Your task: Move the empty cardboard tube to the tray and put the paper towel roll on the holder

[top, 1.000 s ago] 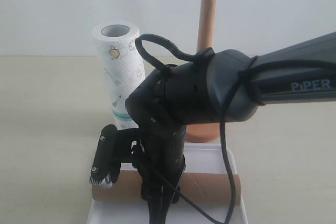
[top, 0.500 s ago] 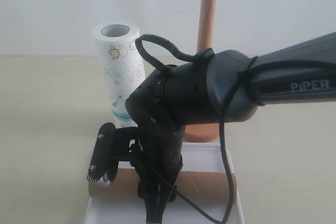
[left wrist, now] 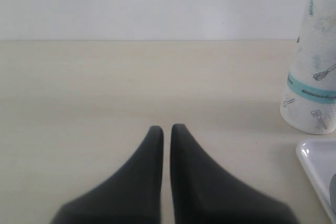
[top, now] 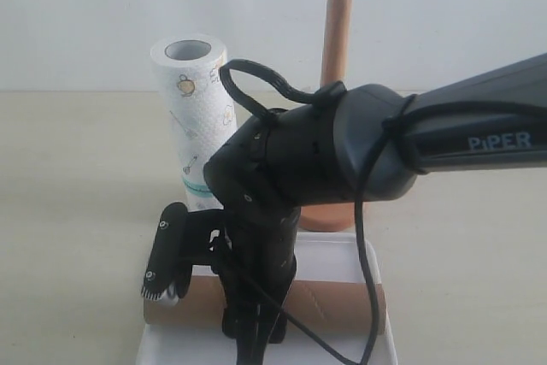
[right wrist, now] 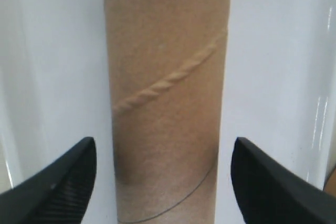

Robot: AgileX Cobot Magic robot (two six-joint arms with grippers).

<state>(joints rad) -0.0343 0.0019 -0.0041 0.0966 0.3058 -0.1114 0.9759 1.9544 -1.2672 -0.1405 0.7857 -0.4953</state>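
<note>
Tube down in the tray, your right claw (right wrist: 164,156) wide above it.
The right claw's jaws straddle the empty cardboard tube (right wrist: 165,51) with a gap on each side, gripping nothing. The tube lies flat across the white tray (top: 333,254). Behind the tray, the paper towel roll (top: 198,117) stands upright on the worktop (top: 77,177), beside the holder (top: 337,32) and not on its post. Your left claw (left wrist: 166,129) is pinched closed and empty, well above the worktop near the roll.
</note>
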